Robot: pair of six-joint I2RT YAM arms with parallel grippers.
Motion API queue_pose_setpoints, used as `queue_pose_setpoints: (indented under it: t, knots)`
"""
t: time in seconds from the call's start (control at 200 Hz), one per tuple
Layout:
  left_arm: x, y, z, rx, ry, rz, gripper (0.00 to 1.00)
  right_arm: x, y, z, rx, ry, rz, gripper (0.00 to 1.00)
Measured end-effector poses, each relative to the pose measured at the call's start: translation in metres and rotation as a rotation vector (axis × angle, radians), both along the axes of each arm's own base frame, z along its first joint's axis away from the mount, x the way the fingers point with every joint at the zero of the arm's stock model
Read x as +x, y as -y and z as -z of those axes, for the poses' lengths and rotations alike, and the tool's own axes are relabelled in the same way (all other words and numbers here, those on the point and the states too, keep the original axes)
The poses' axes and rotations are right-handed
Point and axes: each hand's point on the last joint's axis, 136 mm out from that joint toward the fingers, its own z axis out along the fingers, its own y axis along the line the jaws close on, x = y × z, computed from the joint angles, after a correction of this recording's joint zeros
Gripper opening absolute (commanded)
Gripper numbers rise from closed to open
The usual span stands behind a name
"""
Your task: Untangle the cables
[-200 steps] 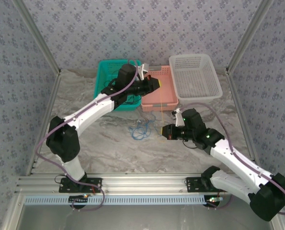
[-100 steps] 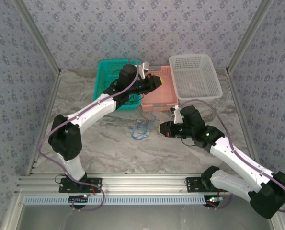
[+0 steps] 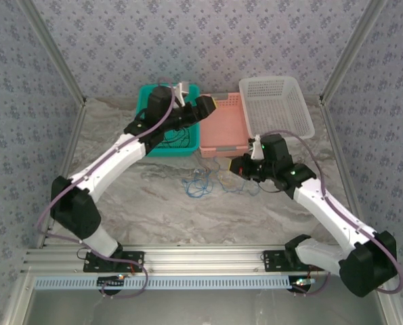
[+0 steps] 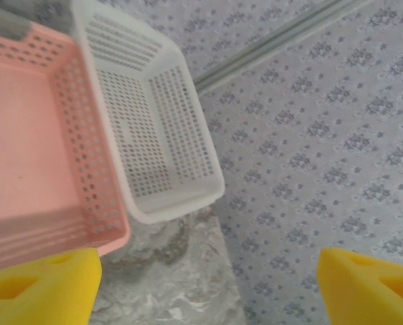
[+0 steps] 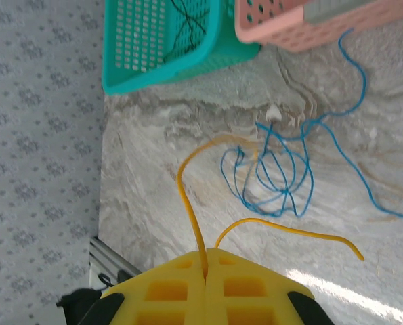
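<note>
Over at the left, the teal basket (image 3: 167,150) sits at the back of the bench (image 3: 140,203) with black cables (image 3: 177,137) coiled inside. Just right of it, the left gripper (image 3: 206,106) hangs by the pink basket's (image 3: 225,128) left rim, and its wrist camera has the yellow fingers (image 4: 38,288) spread wide, nothing between them. Down on the marble in front of the baskets, the blue cable (image 3: 200,181) lies in loose loops. Next along, the right gripper (image 3: 236,166) is low beside it, fingers (image 5: 167,291) pressed together on the pale yellow cable (image 5: 186,196), which arcs out toward the blue tangle. Far right, the white basket (image 3: 276,108) stands beside the pink one.
</note>
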Motion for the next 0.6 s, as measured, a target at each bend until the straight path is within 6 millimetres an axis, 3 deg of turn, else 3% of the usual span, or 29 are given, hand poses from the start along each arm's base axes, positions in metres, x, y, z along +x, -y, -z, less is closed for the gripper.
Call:
queue_pose_setpoints:
  t: [0.165, 0.255, 0.38, 0.605]
  knots:
    - [-0.021, -0.041, -0.013, 0.074, 0.030, -0.103, 0.82, 0.036, 0.008, -0.022, 0.020, 0.017, 0.065, 0.00]
    - [-0.040, -0.059, -0.005, 0.101, 0.027, -0.130, 0.79, 0.062, 0.012, -0.030, 0.026, 0.019, 0.106, 0.00]
    - [-0.072, -0.071, 0.036, 0.161, -0.028, -0.130, 0.76, 0.102, 0.021, -0.033, 0.023, 0.006, 0.161, 0.00]
    - [-0.130, -0.056, 0.121, 0.335, -0.143, -0.022, 0.74, 0.167, 0.059, -0.033, 0.008, 0.004, 0.290, 0.00]
